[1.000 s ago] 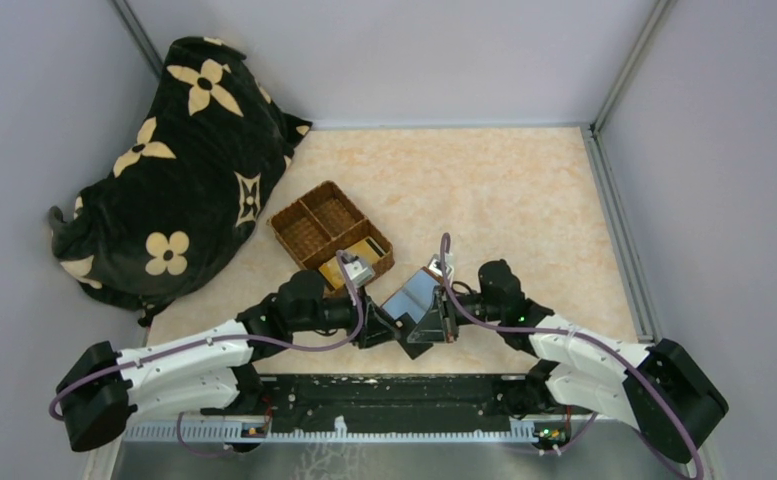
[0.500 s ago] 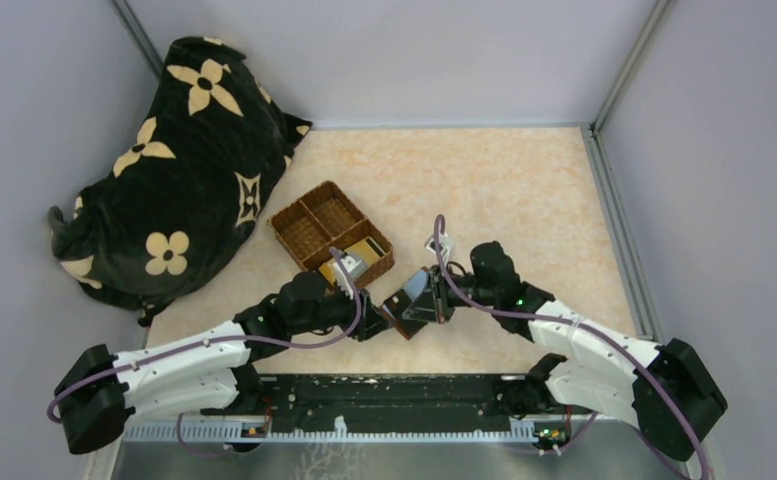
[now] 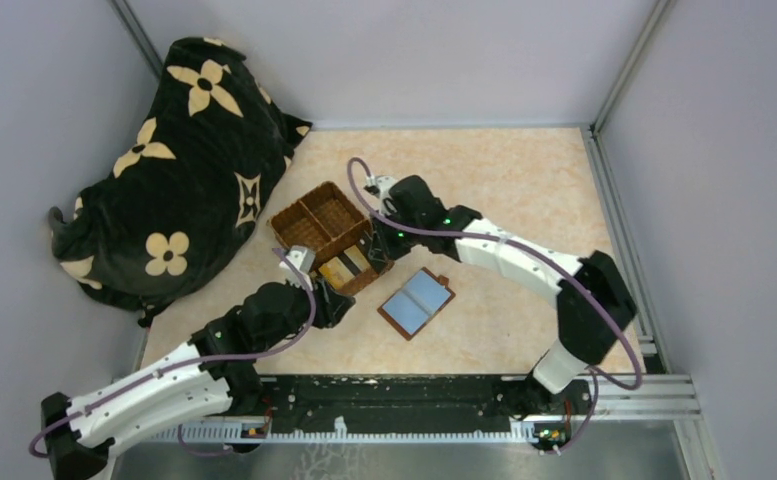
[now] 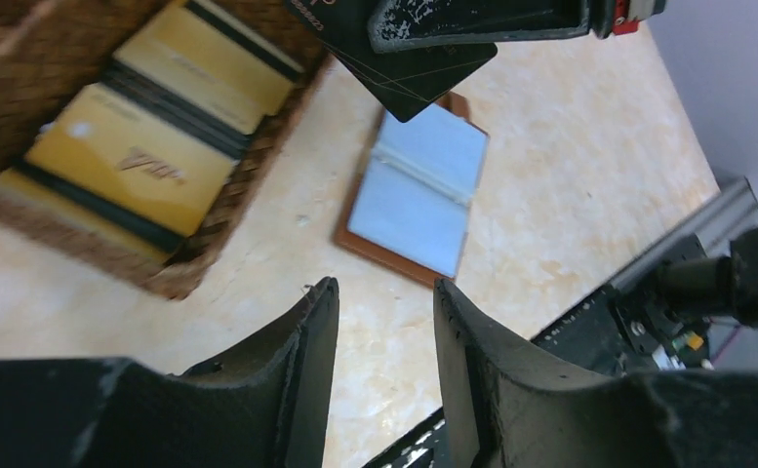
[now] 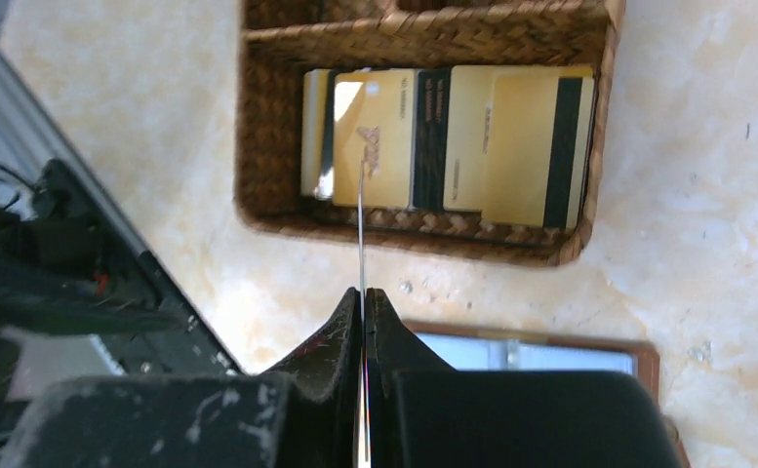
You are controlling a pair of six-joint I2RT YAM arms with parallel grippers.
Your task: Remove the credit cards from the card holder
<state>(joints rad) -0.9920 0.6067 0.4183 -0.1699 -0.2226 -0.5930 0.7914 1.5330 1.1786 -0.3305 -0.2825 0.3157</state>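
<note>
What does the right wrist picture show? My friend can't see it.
The right gripper pinches a thin card edge-on, above a basket compartment that holds gold cards. The open card holder lies on the table near the basket.

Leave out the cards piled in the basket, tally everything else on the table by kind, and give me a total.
wicker basket: 1
card holder: 1
black floral bag: 1
dark card pinched in the right gripper: 1
Total: 4
</note>
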